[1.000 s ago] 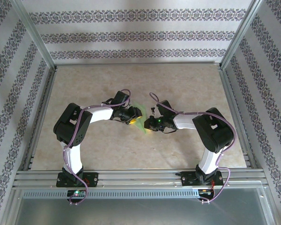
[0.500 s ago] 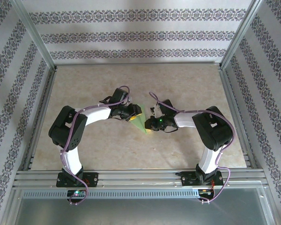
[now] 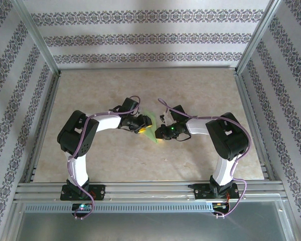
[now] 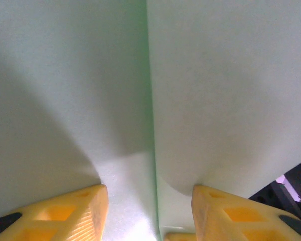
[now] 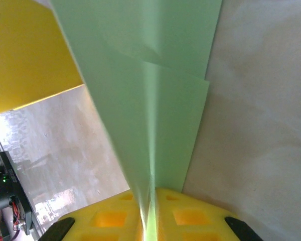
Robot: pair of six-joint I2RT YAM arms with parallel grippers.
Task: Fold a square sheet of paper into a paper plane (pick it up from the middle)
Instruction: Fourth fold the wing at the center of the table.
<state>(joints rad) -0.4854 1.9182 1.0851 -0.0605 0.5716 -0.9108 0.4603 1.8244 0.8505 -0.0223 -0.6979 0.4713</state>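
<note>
1. Top view: you have the paper (image 3: pixel 151 126) at mid-frame, between the left gripper (image 3: pixel 142 126) and the right gripper (image 3: pixel 161 134).
2. Left wrist: your left fingers (image 4: pixel 65 213) stand apart at the bottom, jaws partly open, tips against the creased paper (image 4: pixel 215 100).
3. Right wrist: at bottom centre your right gripper (image 5: pixel 150 196) pinches the paper (image 5: pixel 155 110) along its fold.
</note>
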